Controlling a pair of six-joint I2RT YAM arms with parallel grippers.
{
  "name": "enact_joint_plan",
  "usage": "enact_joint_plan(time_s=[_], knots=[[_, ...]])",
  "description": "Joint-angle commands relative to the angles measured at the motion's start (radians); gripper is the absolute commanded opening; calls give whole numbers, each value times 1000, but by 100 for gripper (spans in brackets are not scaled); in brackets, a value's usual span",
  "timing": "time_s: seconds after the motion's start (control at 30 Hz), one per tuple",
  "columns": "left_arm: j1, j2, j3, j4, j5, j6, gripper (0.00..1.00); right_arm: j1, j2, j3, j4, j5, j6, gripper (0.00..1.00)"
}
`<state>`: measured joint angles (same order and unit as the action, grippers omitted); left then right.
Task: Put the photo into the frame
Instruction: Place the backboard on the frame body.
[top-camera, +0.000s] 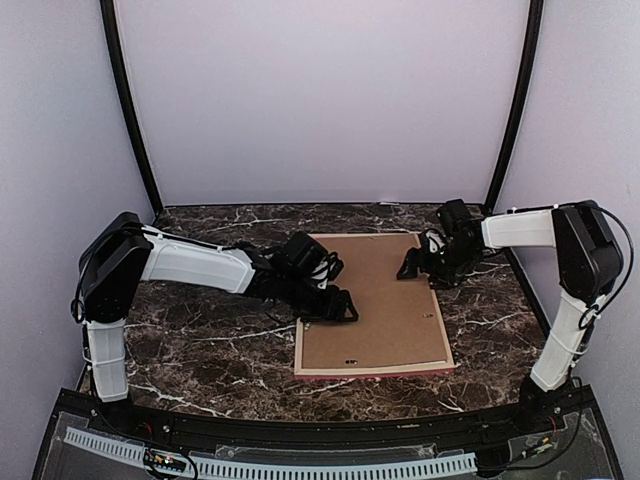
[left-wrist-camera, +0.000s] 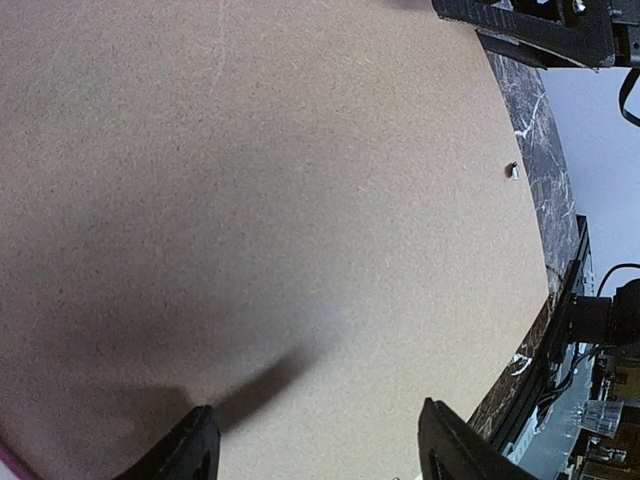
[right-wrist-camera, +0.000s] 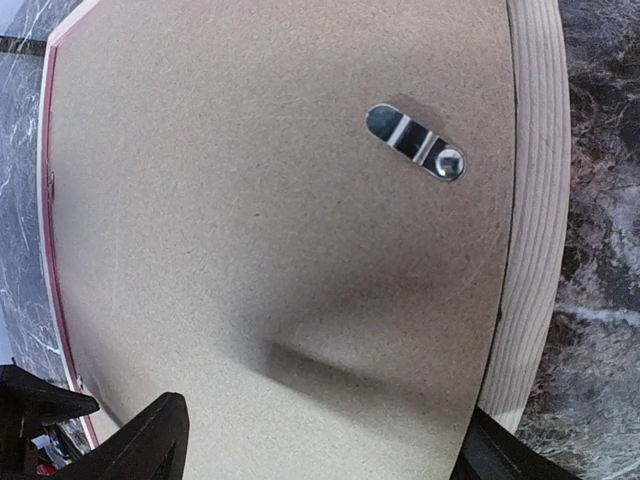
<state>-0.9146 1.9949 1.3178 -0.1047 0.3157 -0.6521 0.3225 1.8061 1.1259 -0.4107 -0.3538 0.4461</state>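
Seeing the frame (top-camera: 372, 370) lying face down at mid-table (top-camera: 200, 340), its pale wood rim enclosing a brown backing board (top-camera: 375, 320). Holding the left gripper (top-camera: 345, 307) low over the board's left edge, jaws partly open, gripping nothing. Holding the right gripper (top-camera: 420, 272) over the far right part, near a metal turn clip (right-wrist-camera: 417, 143), jaws likewise apart and empty.

A dark, white-veined marble tabletop (top-camera: 200, 350) is enclosed by pale lilac walls (top-camera: 320, 100); curved black poles (top-camera: 128, 110) are set at its back corners.
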Motion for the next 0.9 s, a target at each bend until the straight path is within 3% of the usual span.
enact_joint_plan(time_s=[0.0, 0.87], knots=[[-7, -4, -23, -4, -8, -16, 70, 4, -10, 28, -42, 44, -25, 87], [-7, -11, -83, -34, -38, -38, 69, -9, -24, 109, -152, 164, -75, 87]])
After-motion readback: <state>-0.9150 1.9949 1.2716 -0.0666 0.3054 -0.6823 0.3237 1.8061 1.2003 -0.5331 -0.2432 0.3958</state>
